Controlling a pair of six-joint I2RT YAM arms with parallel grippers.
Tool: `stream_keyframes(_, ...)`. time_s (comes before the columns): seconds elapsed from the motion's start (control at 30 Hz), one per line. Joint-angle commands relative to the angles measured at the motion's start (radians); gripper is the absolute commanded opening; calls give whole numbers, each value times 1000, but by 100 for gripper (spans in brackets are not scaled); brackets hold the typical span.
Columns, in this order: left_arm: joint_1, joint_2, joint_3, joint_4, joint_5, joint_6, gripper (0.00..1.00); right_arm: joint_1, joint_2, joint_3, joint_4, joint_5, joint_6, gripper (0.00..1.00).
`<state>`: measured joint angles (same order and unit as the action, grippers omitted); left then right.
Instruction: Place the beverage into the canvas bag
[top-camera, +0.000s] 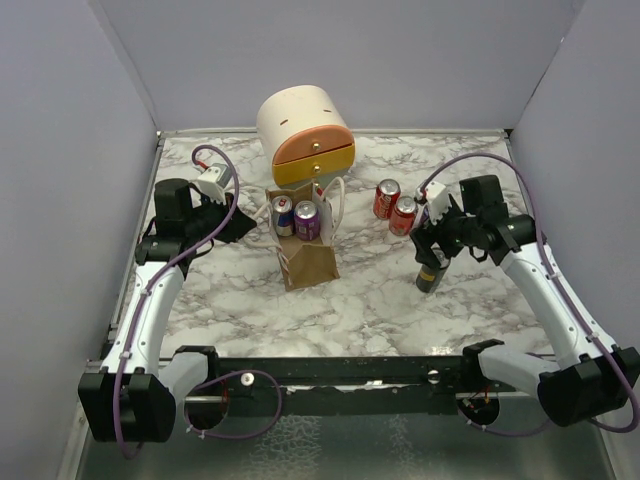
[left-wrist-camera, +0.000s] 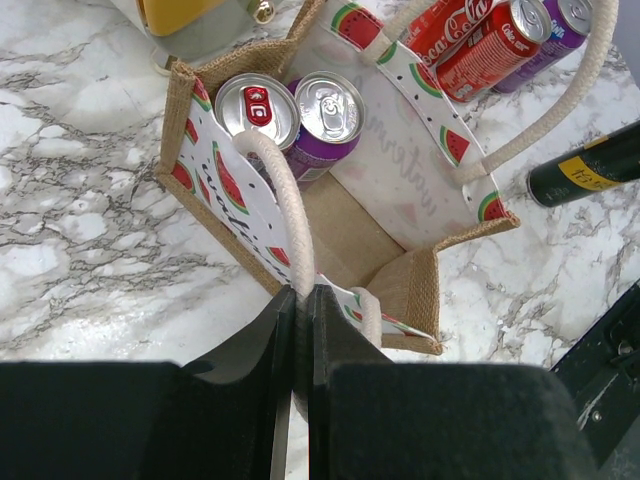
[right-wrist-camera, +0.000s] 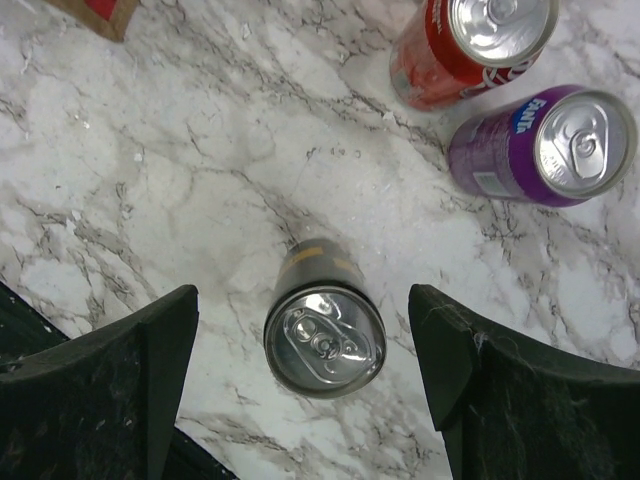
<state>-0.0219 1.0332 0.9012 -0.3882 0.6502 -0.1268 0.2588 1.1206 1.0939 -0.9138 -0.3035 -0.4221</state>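
The tan canvas bag (top-camera: 310, 262) stands open mid-table with two cans (top-camera: 295, 218) inside. In the left wrist view the bag (left-wrist-camera: 415, 285) shows a watermelon-print lining and holds a red-tabbed can (left-wrist-camera: 257, 105) and a purple can (left-wrist-camera: 328, 110). My left gripper (top-camera: 243, 226) is shut on the bag's cream handle (left-wrist-camera: 290, 200), pinched between the jaws (left-wrist-camera: 300, 305). A dark slim can (top-camera: 431, 274) stands upright to the right of the bag. My right gripper (top-camera: 433, 248) is open just above it. The fingers straddle the can top (right-wrist-camera: 325, 340) without touching, gripper (right-wrist-camera: 302, 300).
A cream-and-orange rounded drawer box (top-camera: 305, 135) stands right behind the bag. Two red cans (top-camera: 394, 206) stand beyond the dark can. The right wrist view shows a red can (right-wrist-camera: 470, 45) and a purple Fanta can (right-wrist-camera: 540, 145). Grey walls enclose the marble table (top-camera: 400, 310).
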Motion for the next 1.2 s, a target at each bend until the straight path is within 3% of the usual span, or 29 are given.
stream_keyframes(0.0,-5,5,19,23,33,-12,0,-20,3,-24,-47,33,-30,86)
stream_keyframes(0.43,-6,4,23,21,32,-16,0,-43,93,68,10,3,-9,86)
stream_keyframes(0.73,-7,-5,22,17,31,-15,0,-51,293,222,108,-14,-9,86)
stream_keyframes(1.17,-15,14,33,17,22,-9,0,-50,627,432,108,-71,-78,87)
